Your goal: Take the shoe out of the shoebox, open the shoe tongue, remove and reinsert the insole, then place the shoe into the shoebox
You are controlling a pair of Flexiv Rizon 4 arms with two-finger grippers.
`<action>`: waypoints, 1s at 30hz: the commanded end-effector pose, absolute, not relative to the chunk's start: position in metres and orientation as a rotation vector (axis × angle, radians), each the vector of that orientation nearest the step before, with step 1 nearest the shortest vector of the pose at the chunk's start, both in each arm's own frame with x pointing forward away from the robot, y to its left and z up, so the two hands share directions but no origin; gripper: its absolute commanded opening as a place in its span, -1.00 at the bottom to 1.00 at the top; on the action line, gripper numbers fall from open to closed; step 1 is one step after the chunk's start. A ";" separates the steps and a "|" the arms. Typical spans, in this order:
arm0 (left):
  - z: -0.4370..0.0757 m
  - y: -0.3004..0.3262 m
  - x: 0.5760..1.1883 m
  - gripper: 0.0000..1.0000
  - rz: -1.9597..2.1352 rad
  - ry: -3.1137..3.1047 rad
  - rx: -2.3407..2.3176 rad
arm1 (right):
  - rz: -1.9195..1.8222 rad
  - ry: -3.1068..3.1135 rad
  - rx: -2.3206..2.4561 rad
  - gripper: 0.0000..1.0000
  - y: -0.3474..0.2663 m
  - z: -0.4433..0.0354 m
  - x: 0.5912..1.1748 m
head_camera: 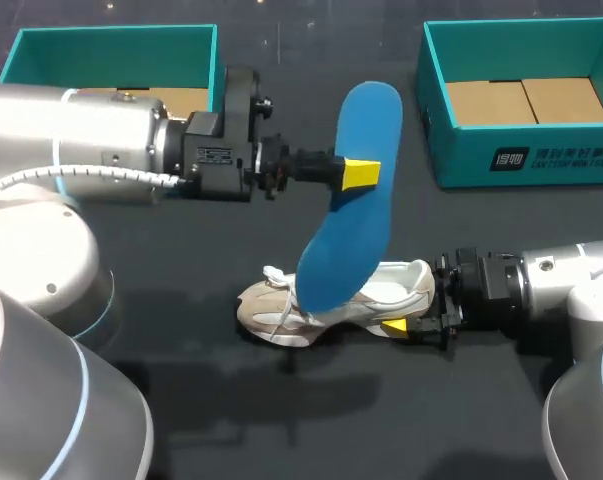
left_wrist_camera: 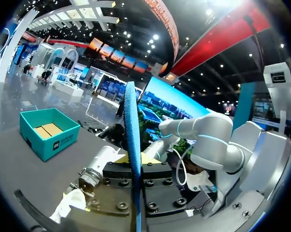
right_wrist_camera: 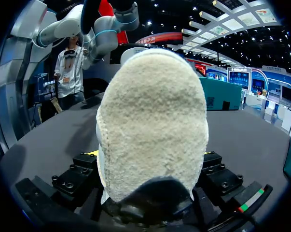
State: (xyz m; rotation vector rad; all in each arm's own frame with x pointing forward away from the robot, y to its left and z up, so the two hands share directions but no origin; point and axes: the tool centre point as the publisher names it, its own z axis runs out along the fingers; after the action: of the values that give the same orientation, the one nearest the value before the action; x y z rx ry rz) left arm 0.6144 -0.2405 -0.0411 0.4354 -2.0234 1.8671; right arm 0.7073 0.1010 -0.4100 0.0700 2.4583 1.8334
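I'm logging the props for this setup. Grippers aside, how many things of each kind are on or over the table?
shoeboxes: 2 (left shoebox, right shoebox)
shoe: 1
insole: 1
total: 4

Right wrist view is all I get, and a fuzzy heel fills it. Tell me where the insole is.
Observer: The blue insole is out, held up by the left tool, with its lower end over the shoe.
Operator: Give me the shoe's heading.
Observer: It rests mid-table, toe toward the left arm's side, heel at the right tool.
Operator: Now locate the boxes.
Observer: The left box stands at the far left corner and the right box at the far right, both apart from the shoe.
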 end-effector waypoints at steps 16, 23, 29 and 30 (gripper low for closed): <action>-0.026 -0.191 0.583 -1.00 2.010 -2.003 0.454 | 1.830 2.458 0.071 -1.00 0.101 -0.410 0.706; -0.026 -0.187 0.588 -1.00 2.002 -2.022 0.473 | 1.830 2.458 0.071 -1.00 0.101 -0.410 0.706; -0.027 -0.186 0.598 -1.00 1.986 -2.032 0.486 | 1.830 2.458 0.071 -1.00 0.101 -0.410 0.706; -0.027 -0.186 0.598 -1.00 1.986 -2.032 0.486 | 1.830 2.458 0.071 -1.00 0.101 -0.410 0.706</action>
State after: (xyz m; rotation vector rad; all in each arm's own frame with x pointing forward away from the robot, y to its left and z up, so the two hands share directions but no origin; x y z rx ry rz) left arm 0.5952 -0.1849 -0.0288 0.4899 -2.0283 1.9929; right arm 0.7073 0.1009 -0.4101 0.0701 2.4583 1.8333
